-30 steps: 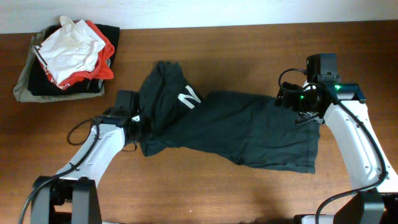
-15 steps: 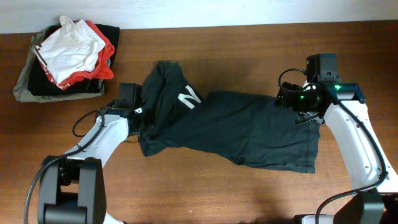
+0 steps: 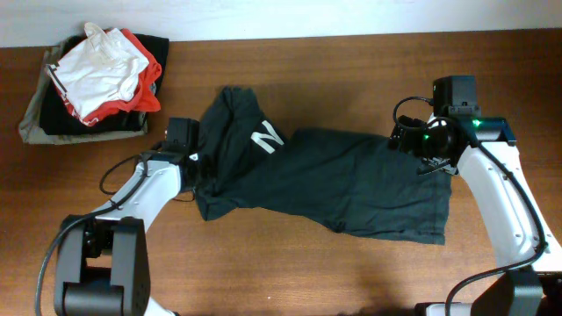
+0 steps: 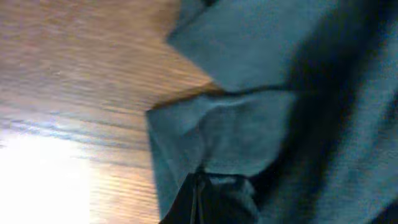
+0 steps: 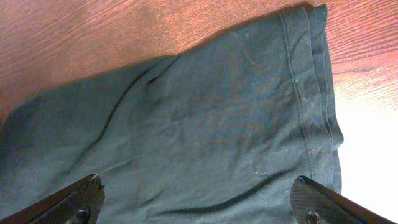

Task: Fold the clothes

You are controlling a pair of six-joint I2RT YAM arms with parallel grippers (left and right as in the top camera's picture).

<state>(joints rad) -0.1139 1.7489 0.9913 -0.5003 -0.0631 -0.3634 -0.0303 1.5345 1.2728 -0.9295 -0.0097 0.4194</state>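
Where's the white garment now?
The white garment lies in the overhead view at the table's far-left corner atop a clothes stack, left of the T-shirt.

Overhead: straight down, far, whole bench (image 3: 351, 281).
Left wrist: very near, T-shirt (image 4: 261, 124) left edge.
Right wrist: near, right hem.
Shared: the T-shirt.

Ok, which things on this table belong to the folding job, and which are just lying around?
Part of the job: dark T-shirt, spread across the table; left gripper, shut on its edge; right gripper, open over its other end.
Just lying about: white garment with red-orange trim, in the far corner; grey-khaki garment under it.
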